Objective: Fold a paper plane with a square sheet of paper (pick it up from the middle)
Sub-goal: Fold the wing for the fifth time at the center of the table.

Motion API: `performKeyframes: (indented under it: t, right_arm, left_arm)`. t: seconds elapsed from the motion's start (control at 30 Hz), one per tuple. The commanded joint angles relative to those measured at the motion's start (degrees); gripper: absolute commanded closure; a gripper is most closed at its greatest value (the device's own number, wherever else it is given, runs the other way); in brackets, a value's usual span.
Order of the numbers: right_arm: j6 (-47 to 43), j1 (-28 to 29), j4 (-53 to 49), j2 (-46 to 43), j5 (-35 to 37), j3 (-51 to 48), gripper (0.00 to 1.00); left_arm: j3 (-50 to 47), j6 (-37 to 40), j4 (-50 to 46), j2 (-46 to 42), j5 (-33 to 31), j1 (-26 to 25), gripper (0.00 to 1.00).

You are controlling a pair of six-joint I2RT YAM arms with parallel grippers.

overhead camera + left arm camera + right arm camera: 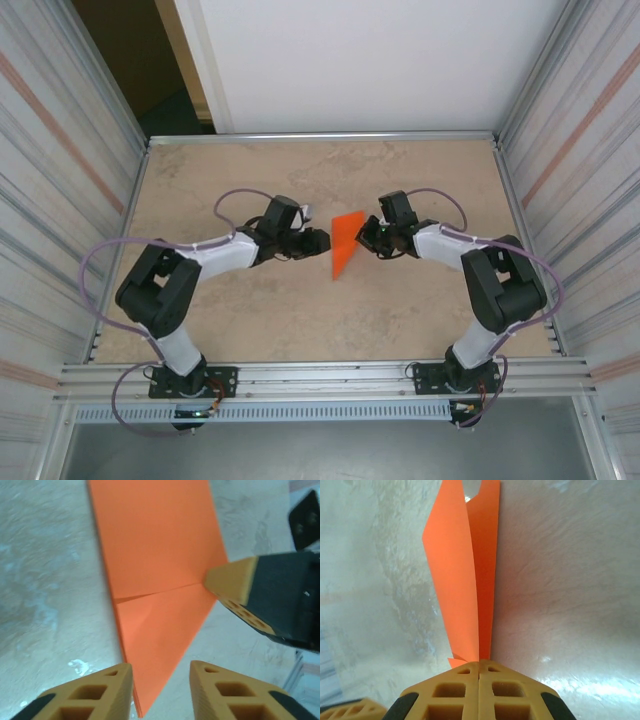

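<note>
The square sheet of paper (345, 245) is bright orange and folded into a narrow pointed shape with creased layers, tip toward the near edge. It stands up off the table at mid-table. My right gripper (479, 664) is shut on one edge of it, and the orange layers (465, 570) rise straight out of the closed fingertips. In the left wrist view the right gripper's fingers (235, 582) pinch the paper's (160, 555) right corner at a crease. My left gripper (160, 680) is open, its two tips either side of the paper's pointed end. From above, the left gripper (318, 240) and right gripper (366, 236) flank the paper.
The beige table (300, 310) is bordered by a metal frame, with corrugated side walls (60, 150) left and right. Purple cables (100, 260) loop beside both arms. One left fingertip (350, 712) shows at the bottom left of the right wrist view.
</note>
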Motion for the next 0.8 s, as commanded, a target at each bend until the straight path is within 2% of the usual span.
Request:
performKeyframes:
  t: [0.0, 0.17, 0.27, 0.5, 0.63, 0.77]
  right_arm:
    - [5.4, 1.0, -3.9, -2.9, 6.5, -1.2, 0.99]
    - [12.3, 0.8, -2.6, -5.7, 8.0, -3.7, 1.0]
    - [15.0, 0.4, -2.0, -7.2, 8.1, -4.9, 1.0]
    - [19.6, -1.0, -0.6, -9.4, 6.6, -7.1, 1.0]
    - [20.9, -1.0, -0.3, -9.6, 6.3, -7.5, 1.0]
    - [21.6, -1.3, -0.2, -9.3, 5.7, -7.9, 1.0]
  left_arm:
    - [0.1, 11.0, -2.4, -2.1, -6.4, -3.3, 0.59]
    - [1.9, 21.2, -3.9, -1.3, -15.2, -9.4, 0.51]
    - [2.1, 24.8, -3.1, -0.2, -17.7, -11.0, 0.49]
    - [3.2, 32.7, -0.8, 2.6, -20.0, -13.8, 0.48]
    - [4.9, 36.7, 0.0, 5.2, -20.0, -14.6, 0.56]
    - [5.0, 39.8, 3.3, 7.2, -18.6, -14.7, 0.58]
